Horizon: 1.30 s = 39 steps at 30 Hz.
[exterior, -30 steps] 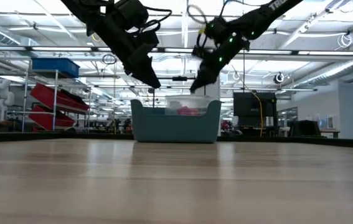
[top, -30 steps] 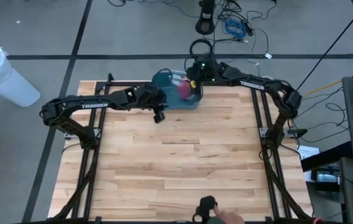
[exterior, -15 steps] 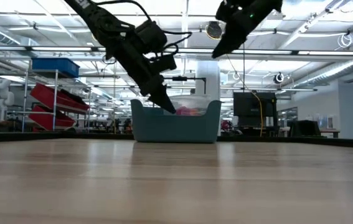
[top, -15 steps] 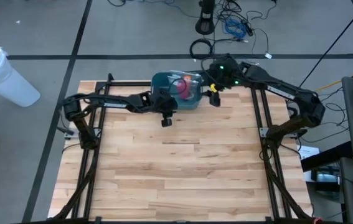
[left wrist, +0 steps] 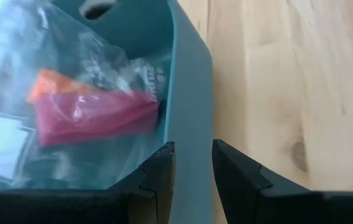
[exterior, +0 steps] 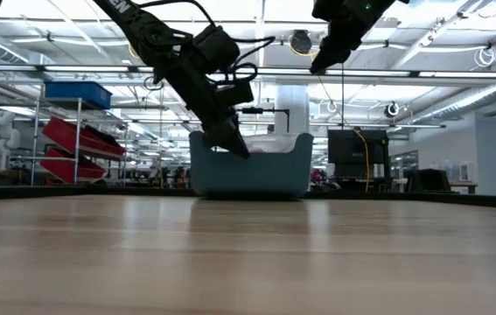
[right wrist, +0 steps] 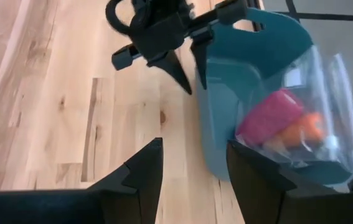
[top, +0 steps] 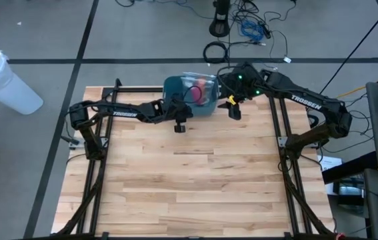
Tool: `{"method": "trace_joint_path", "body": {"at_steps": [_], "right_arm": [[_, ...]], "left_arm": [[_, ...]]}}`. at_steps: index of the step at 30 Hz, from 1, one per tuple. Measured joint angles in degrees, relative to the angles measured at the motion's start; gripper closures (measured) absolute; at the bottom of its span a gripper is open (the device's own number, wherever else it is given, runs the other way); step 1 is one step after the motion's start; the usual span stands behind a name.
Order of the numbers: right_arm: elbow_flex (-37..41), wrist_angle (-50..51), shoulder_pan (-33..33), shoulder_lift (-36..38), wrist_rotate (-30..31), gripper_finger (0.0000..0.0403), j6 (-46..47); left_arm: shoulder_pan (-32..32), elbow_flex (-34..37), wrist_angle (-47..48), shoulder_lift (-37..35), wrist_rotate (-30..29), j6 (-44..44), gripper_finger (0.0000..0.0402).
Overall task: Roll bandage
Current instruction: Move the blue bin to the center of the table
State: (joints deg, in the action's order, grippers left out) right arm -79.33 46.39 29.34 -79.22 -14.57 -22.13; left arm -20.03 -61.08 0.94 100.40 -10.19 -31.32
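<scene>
Bandage rolls sit inside a clear plastic bag (top: 195, 90) that lies in a teal bin (top: 190, 95) at the far edge of the wooden table (top: 189, 180). Through the plastic a pink roll (left wrist: 95, 118) shows plainly, with an orange roll (left wrist: 51, 84) touching it on one side; the bag is crumpled, so whether more is packed in with them I cannot tell.

The left gripper (top: 181, 123) is at the near wall of the bin. In the left wrist view its two dark fingers (left wrist: 157, 171) straddle the teal rim, one inside the bin and one outside over the wood, and they stand part open around that wall, not clamped on it. In the low view the same gripper (exterior: 230, 140) slants down to the bin's top edge on its left side.

The right gripper (top: 233, 110) hangs in the air just beside the bin's right end, well above the table, as the low view (exterior: 322, 61) shows. Its fingers (right wrist: 139, 171) stand apart with bare wood visible between them, holding nothing. The right wrist view looks down on the bin, the bagged rolls and the left gripper (right wrist: 188, 71) at the rim.
</scene>
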Motion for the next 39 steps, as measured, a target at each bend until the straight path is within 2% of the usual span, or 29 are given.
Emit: {"method": "trace_joint_path", "body": {"at_steps": [6, 21, 29, 33, 39], "right_arm": [[0.0, 1.7, 0.0, 0.0, 0.0, 0.0243, -0.4], [0.0, 3.9, 0.0, -0.1, -0.1, 0.0243, -1.7], [0.0, 5.5, 0.0, -0.1, -0.6, 0.0243, -1.7], [0.0, 6.6, 0.0, -0.1, -0.6, 0.0243, -1.2], [0.0, 7.3, -0.2, -0.1, -0.6, 0.0243, 0.6]], "left_arm": [[-0.1, 0.0, -2.5, 0.0, -0.4, -2.1, 0.0288], [2.9, 0.0, 2.3, 0.0, 0.8, -2.1, 0.0288], [-0.7, 0.0, 0.9, 0.0, 1.5, -2.1, 0.0288], [-2.5, 0.0, 1.2, 2.4, 6.2, -2.0, 0.0288], [-2.7, 0.1, 1.0, 7.6, 6.7, -2.1, 0.029]]}}
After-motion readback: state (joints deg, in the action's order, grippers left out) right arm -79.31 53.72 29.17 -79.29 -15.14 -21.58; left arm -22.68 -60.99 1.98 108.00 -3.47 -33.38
